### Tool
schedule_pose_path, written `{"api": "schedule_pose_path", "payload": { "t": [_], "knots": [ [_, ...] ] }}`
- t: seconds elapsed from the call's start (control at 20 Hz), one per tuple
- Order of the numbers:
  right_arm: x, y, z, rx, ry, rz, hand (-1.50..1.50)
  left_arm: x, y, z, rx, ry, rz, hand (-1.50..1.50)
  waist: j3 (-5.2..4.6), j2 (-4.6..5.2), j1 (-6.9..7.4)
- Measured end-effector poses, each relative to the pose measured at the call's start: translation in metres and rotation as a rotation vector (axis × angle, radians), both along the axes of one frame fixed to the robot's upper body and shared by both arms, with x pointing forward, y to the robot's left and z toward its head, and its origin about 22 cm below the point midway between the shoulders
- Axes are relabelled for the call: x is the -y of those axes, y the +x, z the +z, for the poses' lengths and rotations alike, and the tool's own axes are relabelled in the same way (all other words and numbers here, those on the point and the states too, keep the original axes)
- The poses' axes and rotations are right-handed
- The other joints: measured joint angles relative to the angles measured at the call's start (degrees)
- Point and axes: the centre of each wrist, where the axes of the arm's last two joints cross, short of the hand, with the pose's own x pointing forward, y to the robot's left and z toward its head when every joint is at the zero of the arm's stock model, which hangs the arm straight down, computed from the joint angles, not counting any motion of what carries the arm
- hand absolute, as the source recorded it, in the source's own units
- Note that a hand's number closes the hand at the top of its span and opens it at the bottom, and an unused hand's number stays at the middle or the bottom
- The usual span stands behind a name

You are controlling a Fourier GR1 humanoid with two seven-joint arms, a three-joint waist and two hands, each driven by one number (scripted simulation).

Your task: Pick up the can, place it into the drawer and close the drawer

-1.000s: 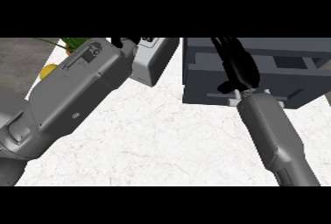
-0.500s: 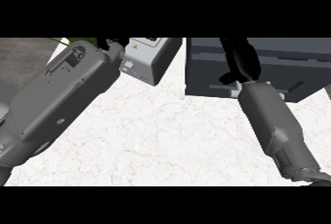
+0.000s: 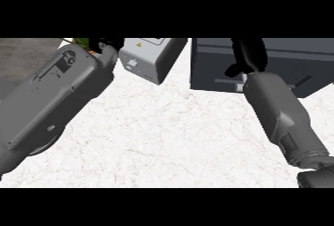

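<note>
No can shows in the head view. The dark grey drawer unit [image 3: 287, 66] stands at the top right, and I cannot tell whether its drawer stands out or is in. My right hand [image 3: 249, 55] lies stretched over the unit's front, its fingers straight and running up past the picture's top edge, its thumb sticking out to the left. The right forearm [image 3: 280, 114] comes in from the lower right. My left forearm [image 3: 52, 101] fills the left side. Only a small black part of my left hand [image 3: 104, 44] shows at the top edge.
A light grey box-shaped appliance [image 3: 153, 57] stands at the top middle, between the left hand and the drawer unit. A bit of green and yellow [image 3: 81, 42] peeks out behind the left wrist. White marble counter [image 3: 169, 141] spreads between the forearms.
The right forearm has shifted right and farther toward the drawer unit. The unit's lighter upper part no longer shows. The left forearm has shifted left, covering the yellow thing at the left.
</note>
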Motion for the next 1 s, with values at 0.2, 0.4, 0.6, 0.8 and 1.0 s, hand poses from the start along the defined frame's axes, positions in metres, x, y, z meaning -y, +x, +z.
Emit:
{"api": "schedule_pose_path", "payload": {
  "t": [0.2, 0.4, 0.6, 0.8, 1.0],
  "knots": [
    [0.006, 0.006, 0.009, -0.014, -0.014, -0.018, -1.50, -0.007, -0.004, 0.004, 0.006, -0.002, -0.005, -1.50, 0.27, 0.45, 0.38],
    [0.008, 0.010, 0.018, -0.033, -0.030, -0.030, -1.50, -0.009, -0.006, 0.009, 0.003, 0.003, -0.009, -1.50, 0.50, 0.98, 0.74],
    [0.010, 0.012, 0.022, -0.081, -0.022, -0.014, -1.50, -0.011, -0.011, 0.012, 0.008, 0.002, -0.021, -1.50, 0.66, 1.13, 1.03],
    [0.010, 0.014, 0.025, -0.132, 0.093, 0.052, -1.50, -0.009, -0.015, 0.008, 0.000, 0.001, -0.035, -1.50, 0.75, 1.12, 0.78],
    [0.011, 0.015, 0.028, -0.165, 0.292, 0.091, -1.50, -0.009, -0.018, 0.006, 0.002, 0.003, -0.033, -1.50, 0.71, 1.00, 0.51]
  ]
}}
